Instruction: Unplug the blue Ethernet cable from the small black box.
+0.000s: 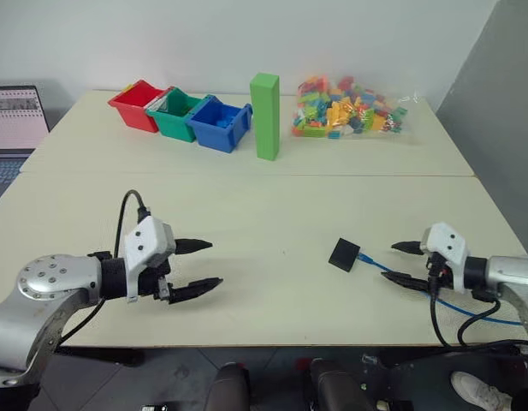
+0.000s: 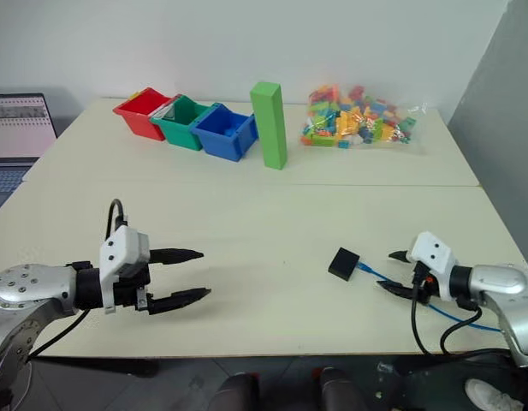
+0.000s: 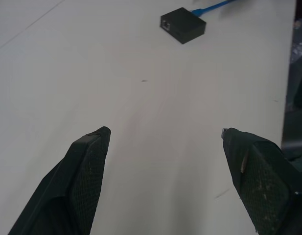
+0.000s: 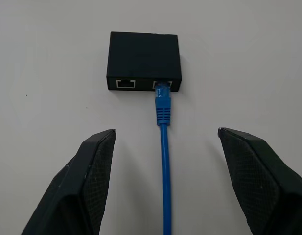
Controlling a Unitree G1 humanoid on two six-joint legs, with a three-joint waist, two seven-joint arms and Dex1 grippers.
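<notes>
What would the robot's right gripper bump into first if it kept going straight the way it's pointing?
Probably the blue Ethernet cable, which runs between the open right gripper fingers; just past it, the plug sits in the small black box. How high the gripper is above the table is unclear.

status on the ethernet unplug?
Done: nothing; the blue Ethernet cable is plugged into the small black box. In hand: open right gripper straddles the cable by its plug, not touching. Open left gripper is empty, well away. Left: grip and pull.

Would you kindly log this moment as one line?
blue Ethernet cable: plugged into small black box | right pincer: open, straddling cable | left pincer: open, apart
</notes>
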